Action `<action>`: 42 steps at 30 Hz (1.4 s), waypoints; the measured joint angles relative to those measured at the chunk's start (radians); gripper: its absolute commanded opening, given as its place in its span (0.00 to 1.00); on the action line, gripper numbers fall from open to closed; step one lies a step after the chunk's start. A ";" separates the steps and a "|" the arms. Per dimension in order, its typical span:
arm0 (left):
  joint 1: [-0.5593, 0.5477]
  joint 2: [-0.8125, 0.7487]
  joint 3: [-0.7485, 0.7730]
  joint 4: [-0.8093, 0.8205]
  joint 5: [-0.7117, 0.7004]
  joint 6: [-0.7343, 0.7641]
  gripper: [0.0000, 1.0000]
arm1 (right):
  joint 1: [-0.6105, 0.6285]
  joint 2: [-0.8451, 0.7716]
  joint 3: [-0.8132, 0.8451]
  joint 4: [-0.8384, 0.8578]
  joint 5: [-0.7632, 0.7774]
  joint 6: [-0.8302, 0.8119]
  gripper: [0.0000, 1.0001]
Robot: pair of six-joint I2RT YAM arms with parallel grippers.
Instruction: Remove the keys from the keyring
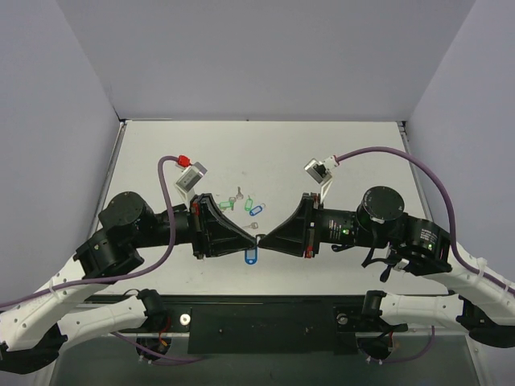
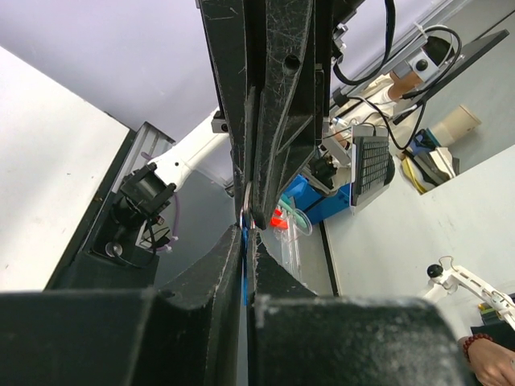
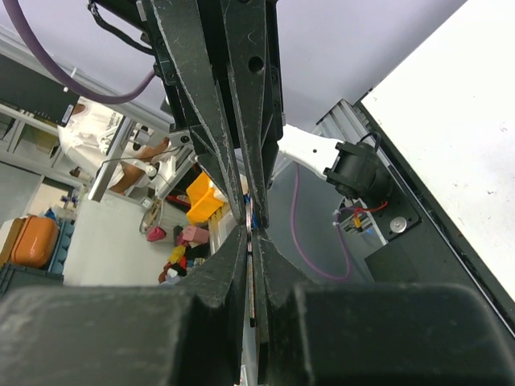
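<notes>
Both grippers meet tip to tip above the table's middle. My left gripper (image 1: pixel 252 239) is shut on the keyring's blue tag (image 1: pixel 250 256), which sticks out below the fingertips. In the left wrist view the tag (image 2: pixel 243 269) is a thin blue sliver pinched between the jaws of my left gripper (image 2: pixel 246 233), with the thin ring (image 2: pixel 241 211) at the tips. My right gripper (image 1: pixel 262 239) is shut on a thin silver key (image 3: pixel 252 256), seen edge-on between the jaws in the right wrist view (image 3: pixel 253 232). In the top view the key is hidden by the fingers.
On the table behind the grippers lie two green tags (image 1: pixel 226 204) (image 1: pixel 248 201), a second blue tag (image 1: pixel 256 210), a lone silver key (image 1: pixel 239 193) and a small metal piece (image 1: pixel 254 226). Grey walls enclose the table's left, back and right.
</notes>
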 measured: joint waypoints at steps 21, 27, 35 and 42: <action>0.000 0.017 0.080 -0.156 0.061 0.064 0.00 | 0.002 0.024 0.007 -0.012 -0.080 -0.011 0.00; 0.000 0.026 0.095 -0.188 0.076 0.079 0.00 | 0.003 0.024 0.007 -0.026 -0.095 -0.015 0.00; -0.002 0.044 0.124 -0.238 0.113 0.106 0.00 | 0.008 0.024 0.006 -0.037 -0.123 -0.019 0.00; -0.002 0.061 0.152 -0.298 0.139 0.137 0.00 | 0.008 0.023 -0.006 -0.036 -0.154 -0.034 0.00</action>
